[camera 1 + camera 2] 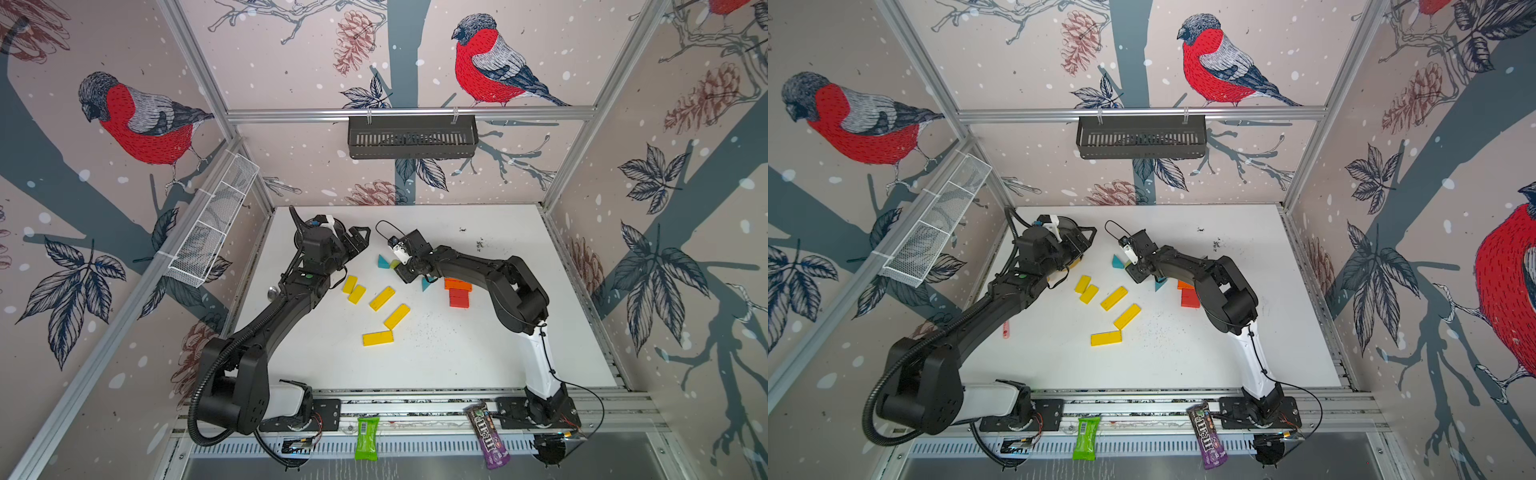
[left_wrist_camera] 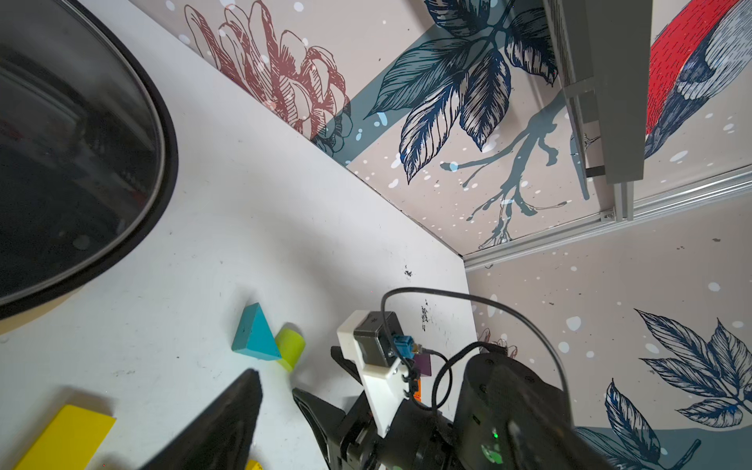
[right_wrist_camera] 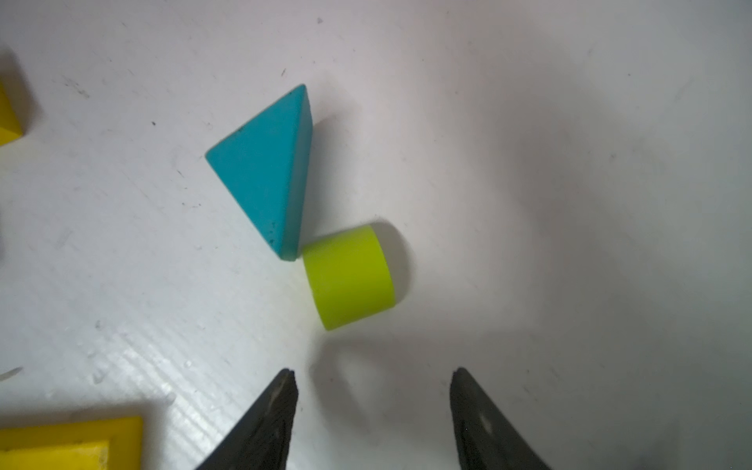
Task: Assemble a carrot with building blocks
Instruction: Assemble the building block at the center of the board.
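Tabletop point(image 1: 457, 365), white and speckled, bears blocks point(image 1: 382, 298) between bird-print walls point(image 1: 291, 62).

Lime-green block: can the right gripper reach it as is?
Probably yes. The right gripper is open just short of the lime-green block, bare table between; the teal triangle at its corner may crowd one side.

Matt painted teal triangle point(image 3: 260, 171), lime block point(image 3: 350, 276)

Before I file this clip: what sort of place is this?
Probably a robot test booth: left arm and right arm mounted at a white table, metal frame with bird-print walls, toy blocks.
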Available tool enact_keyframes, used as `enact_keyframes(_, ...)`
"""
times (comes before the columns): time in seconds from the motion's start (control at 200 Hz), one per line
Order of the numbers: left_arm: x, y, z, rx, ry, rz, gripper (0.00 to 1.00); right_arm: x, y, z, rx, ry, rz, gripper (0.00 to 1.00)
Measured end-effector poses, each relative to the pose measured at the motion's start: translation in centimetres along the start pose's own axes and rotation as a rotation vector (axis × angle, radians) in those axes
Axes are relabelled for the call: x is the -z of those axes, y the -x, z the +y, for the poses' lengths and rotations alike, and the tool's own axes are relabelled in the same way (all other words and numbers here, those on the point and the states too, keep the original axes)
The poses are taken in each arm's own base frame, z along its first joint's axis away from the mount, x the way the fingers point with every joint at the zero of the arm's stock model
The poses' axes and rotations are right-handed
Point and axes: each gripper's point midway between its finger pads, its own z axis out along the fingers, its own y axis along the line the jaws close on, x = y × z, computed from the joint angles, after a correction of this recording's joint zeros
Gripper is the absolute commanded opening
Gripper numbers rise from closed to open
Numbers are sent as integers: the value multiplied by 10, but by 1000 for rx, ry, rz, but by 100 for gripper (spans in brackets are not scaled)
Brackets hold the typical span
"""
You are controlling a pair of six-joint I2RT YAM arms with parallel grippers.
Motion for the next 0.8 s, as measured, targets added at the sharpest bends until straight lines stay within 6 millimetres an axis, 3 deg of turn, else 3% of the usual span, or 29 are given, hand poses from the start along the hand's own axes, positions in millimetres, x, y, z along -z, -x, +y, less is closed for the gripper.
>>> enact_keyframes(0.16,0,0,0,1,-2,3,88,7,5,-8,-77,-29,-11,48)
enact_keyframes(0.355,0,0,0,8,-3,3,88,-6,8,-26,-136,-101,0,47)
enact_keyframes(0.8,0,0,-1,7,-4,3,88,-23,1,-29,-164,-108,28,49)
